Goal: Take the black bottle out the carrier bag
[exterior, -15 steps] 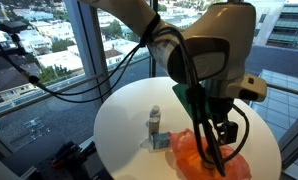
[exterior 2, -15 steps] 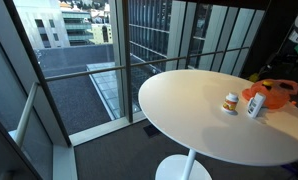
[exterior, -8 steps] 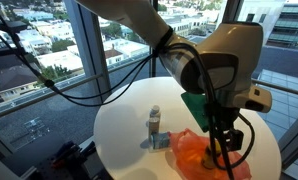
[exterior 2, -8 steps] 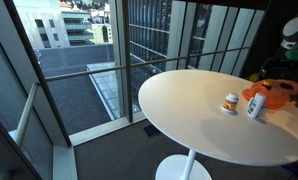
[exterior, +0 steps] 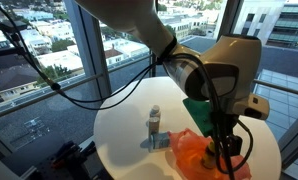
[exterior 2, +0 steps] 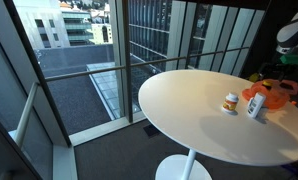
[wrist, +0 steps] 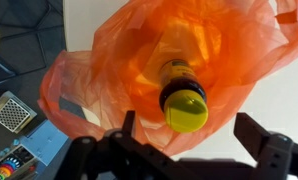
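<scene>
An orange carrier bag [wrist: 139,70] lies on the round white table [exterior: 124,125]. In the wrist view a dark bottle [wrist: 179,80] with a yellow-green cap [wrist: 186,112] lies in the bag's mouth, cap toward the camera. My gripper [wrist: 194,135] is open, its fingers on either side of the cap and close to it, touching nothing I can see. In an exterior view the gripper [exterior: 226,158] is low over the bag [exterior: 199,155]. The bag also shows at the table's far edge in an exterior view [exterior 2: 272,95].
A small white bottle [exterior: 155,122] and a box stand on the table beside the bag. A white bottle [exterior 2: 255,105] and a small white-capped jar [exterior 2: 230,102] stand near the bag. Glass walls and a railing surround the table. Cables hang behind the arm.
The arm has lowered toward the bag. The bag and bottles on the table have not moved.
</scene>
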You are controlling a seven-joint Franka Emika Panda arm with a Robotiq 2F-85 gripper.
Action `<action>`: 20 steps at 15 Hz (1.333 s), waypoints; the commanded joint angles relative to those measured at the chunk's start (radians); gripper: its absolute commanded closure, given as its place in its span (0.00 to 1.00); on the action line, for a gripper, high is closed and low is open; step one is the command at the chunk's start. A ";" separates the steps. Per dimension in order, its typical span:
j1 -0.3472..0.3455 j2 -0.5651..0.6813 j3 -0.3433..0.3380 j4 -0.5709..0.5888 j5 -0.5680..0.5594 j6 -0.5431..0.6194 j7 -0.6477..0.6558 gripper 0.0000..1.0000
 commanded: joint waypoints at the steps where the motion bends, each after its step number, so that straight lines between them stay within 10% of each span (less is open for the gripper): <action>1: -0.007 0.034 0.002 0.045 -0.006 -0.030 0.025 0.00; 5: -0.005 0.054 0.000 0.051 -0.009 -0.026 0.030 0.03; 6: -0.004 0.056 0.000 0.050 -0.010 -0.024 0.033 0.25; 14: -0.002 -0.019 0.011 0.015 -0.001 -0.025 0.011 0.79; 20: 0.019 -0.161 0.026 -0.049 -0.011 -0.060 -0.010 0.80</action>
